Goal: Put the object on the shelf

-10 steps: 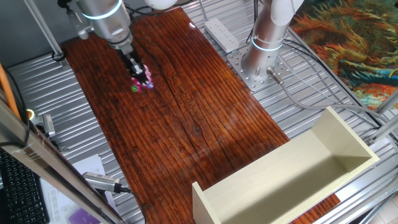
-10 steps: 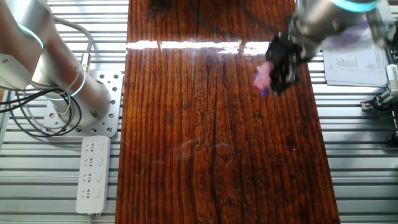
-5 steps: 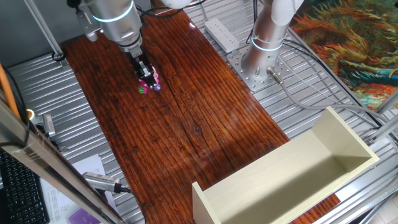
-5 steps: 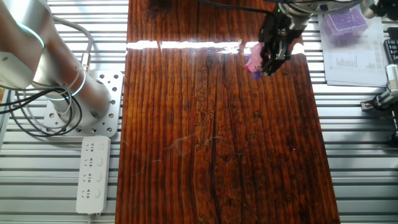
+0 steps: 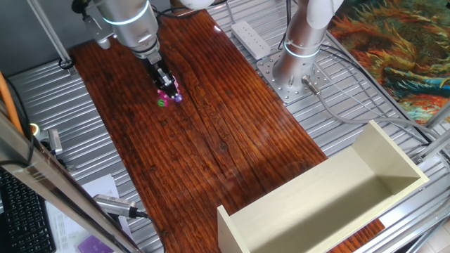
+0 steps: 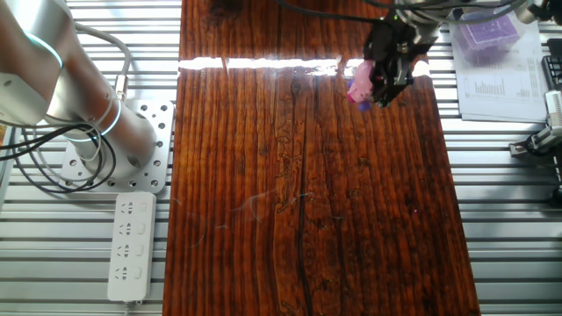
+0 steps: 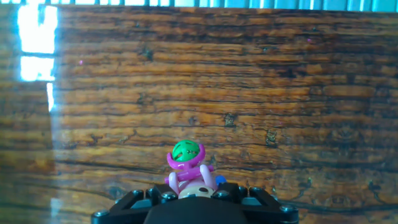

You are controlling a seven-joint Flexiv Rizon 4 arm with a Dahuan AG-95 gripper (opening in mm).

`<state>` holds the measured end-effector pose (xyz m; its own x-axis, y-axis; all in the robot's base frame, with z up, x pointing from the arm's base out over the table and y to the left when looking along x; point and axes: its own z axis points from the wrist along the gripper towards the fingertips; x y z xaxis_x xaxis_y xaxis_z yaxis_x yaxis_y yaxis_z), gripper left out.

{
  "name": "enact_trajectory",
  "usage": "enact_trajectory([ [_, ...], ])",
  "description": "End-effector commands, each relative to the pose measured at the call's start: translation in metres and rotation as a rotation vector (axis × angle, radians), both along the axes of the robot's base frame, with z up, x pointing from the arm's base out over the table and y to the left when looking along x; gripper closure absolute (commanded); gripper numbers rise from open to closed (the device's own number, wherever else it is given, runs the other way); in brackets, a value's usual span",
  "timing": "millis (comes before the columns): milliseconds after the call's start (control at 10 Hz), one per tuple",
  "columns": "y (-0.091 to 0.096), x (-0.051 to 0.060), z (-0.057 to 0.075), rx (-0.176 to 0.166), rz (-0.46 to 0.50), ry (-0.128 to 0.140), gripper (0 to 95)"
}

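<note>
Nearest first, standing at the shelf end in one fixed view: the shelf sits at the near corner of the wood table, open top, thin cream panels, nothing inside that I can see. It's out of frame in the other fixed view and in the hand view.

Key relation: from the toy, the shelf lies at about 4 o'clock in that view, well apart, about half the length of the board between them. Path across the bare wood looks unobstructed; the second arm's base stands off the board at 2 o'clock, not in the line.

Far end: the gripper is clamped on the object, fingers closed around its pink body. In the hand view the object pokes out past the fingertips, green cap leading, so its long axis runs along the fingers. The other fixed view shows the object pink against the black gripper, over the board near the glare strip.

Pose: the arm comes in from 11 o'clock, wrist tilted, fingers pointing down and toward the shelf side. Toy looks lifted clear of the wood, though I can't confirm the gap.

Judgement: grasp done, transport is next, and the wall height needs clearing on approach.
</note>
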<state>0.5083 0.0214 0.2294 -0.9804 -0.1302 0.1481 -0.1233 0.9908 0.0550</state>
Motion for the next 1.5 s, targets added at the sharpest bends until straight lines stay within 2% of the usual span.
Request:
enact_trajectory([
  [100,0.026,-0.005,0.014,-0.005,-0.043,0.026,95.0],
  [200,0.039,-0.009,0.022,-0.008,-0.054,0.030,95.0],
  [500,0.092,-0.031,0.043,-0.023,-0.124,0.031,95.0],
  [800,0.120,-0.048,0.050,-0.045,-0.159,0.029,95.0],
  [1000,0.118,-0.046,0.048,-0.055,-0.153,0.000,95.0],
  [1100,0.118,-0.046,0.048,-0.048,-0.122,-0.011,95.0],
  [1400,0.118,-0.046,0.048,-0.035,-0.020,-0.009,95.0],
  [1500,0.118,-0.046,0.048,-0.019,-0.008,-0.011,95.0],
])
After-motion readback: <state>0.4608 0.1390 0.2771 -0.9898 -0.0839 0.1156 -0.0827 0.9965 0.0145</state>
